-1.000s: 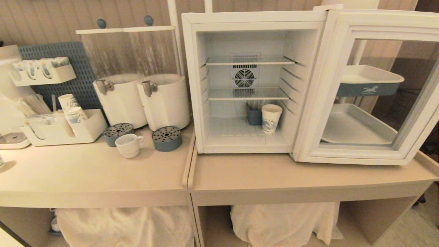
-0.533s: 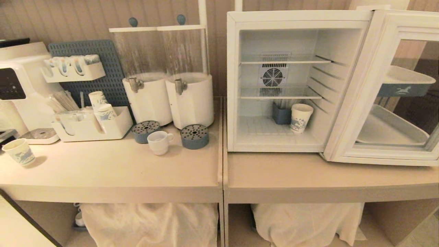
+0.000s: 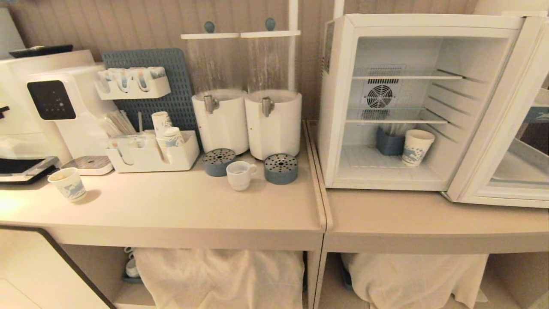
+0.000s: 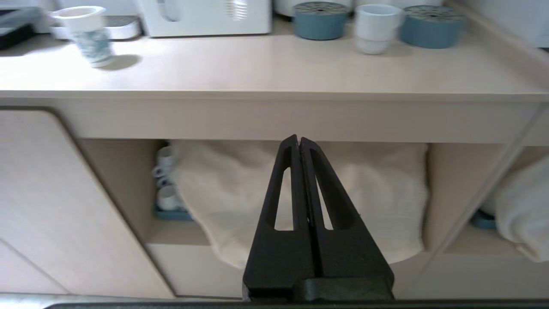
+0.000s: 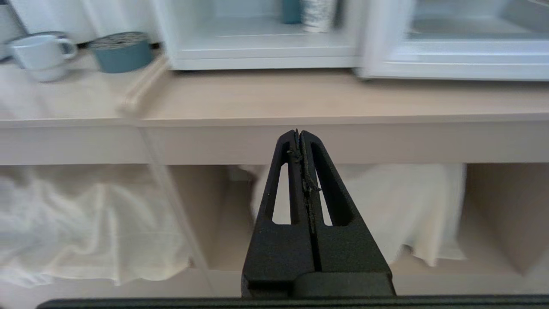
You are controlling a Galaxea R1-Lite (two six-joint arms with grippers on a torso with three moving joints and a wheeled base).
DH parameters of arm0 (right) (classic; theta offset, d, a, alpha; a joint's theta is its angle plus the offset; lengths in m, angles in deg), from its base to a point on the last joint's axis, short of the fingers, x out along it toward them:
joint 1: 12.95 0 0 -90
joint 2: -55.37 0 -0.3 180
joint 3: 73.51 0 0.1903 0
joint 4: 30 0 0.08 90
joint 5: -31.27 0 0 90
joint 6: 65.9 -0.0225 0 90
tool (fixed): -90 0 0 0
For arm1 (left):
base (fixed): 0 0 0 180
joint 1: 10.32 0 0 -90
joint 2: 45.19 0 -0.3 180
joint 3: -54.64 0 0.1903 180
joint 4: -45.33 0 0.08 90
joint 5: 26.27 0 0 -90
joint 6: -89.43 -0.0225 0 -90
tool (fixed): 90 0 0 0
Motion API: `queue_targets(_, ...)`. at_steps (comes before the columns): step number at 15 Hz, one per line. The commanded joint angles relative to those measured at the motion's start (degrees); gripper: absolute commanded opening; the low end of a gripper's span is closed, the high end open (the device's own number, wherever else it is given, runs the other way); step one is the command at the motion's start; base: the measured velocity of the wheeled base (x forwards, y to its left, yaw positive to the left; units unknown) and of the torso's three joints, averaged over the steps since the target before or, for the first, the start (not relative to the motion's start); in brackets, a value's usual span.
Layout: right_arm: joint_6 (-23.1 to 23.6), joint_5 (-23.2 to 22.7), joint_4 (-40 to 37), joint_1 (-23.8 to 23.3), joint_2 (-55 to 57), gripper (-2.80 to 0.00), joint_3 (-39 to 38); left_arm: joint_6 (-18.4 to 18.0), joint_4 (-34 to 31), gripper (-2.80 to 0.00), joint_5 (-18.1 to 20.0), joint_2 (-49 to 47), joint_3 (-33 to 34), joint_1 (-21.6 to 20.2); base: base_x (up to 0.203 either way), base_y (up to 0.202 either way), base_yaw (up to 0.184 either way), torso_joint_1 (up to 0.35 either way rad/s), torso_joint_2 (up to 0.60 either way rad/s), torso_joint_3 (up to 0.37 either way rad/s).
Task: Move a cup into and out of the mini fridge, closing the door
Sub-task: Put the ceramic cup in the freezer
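Fridge (image 3: pixel 343 107) stands on the counter (image 3: pixel 386 219) with its door (image 3: pixel 497 128) swung wide open on the right. Left of the fridge, the cup (image 3: pixel 238 175) sits on the counter between two blue drip trays (image 3: pixel 281 168), below the dispensers (image 3: pixel 273 124). A printed paper cup (image 3: pixel 417 147) stands inside the fridge. Left gripper (image 4: pixel 299 143) and right gripper (image 5: pixel 299 137) hang below the counter's edge, jaws closed and empty.

I seem to face a café-style drinks corner: two drink dispensers (image 3: pixel 246 122), a coffee machine (image 3: pixel 47 111), stacked paper cups (image 3: pixel 165 128) and a mini fridge (image 3: pixel 411 103) on two adjoining tables.
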Motion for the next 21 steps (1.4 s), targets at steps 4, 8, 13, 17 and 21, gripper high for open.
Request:
queue_targets(4, -0.1, 0.0, 0.0, 0.0, 0.0, -2.80, 0.0, 0.0, -0.1, -2.80, 0.0, 0.0, 0.0, 0.0, 0.000, 0.191, 0.008, 0.002, 0.00, 0.002)
queue_targets(8, -0.1, 0.1, 0.0, 0.0, 0.0, -2.80, 0.0, -0.2, -0.6, -2.80, -0.1, 0.0, -0.2, 0.0, 0.000, 0.193, 0.010, 0.001, 0.00, 0.002)
queue_targets(13, -0.1, 0.1, 0.0, 0.0, 0.0, -2.80, 0.0, -0.2, -0.8, -2.80, -0.1, 0.0, -0.3, 0.0, 0.000, 0.191, 0.010, 0.002, 0.00, 0.001)
queue_targets(17, -0.1, 0.1, 0.0, 0.0, 0.0, -2.80, 0.0, -0.2, -0.8, -2.80, -0.1, 0.0, -0.3, 0.0, 0.003, 0.197, 0.010, 0.003, 0.00, 0.003)
queue_targets(21, -0.2, 0.2, 0.0, 0.0, 0.0, -2.80, 0.0, -0.2, -0.7, -2.80, -0.1, 0.0, -0.2, 0.0, 0.096, 0.106, -0.024, 0.004, 0.00, 0.003)
